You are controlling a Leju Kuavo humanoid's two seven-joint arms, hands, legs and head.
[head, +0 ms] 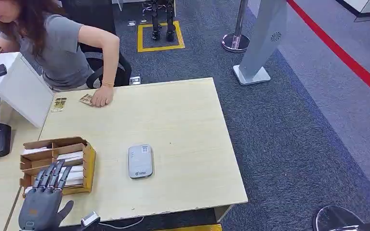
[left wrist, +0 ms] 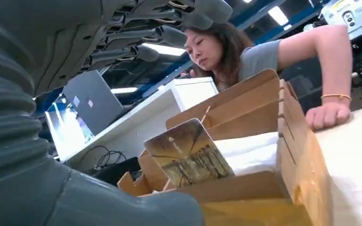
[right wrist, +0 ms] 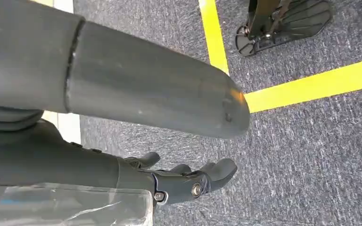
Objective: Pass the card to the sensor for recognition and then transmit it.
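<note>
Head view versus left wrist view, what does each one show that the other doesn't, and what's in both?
Only the head view shows the grey sensor lying flat on the table, a card near the far edge, and the stanchion base on the carpet. Only the left wrist view shows a picture card standing tilted in the box, and a laptop behind. Both show the left hand, the cardboard card box, and the person's hand resting on the table.
</note>
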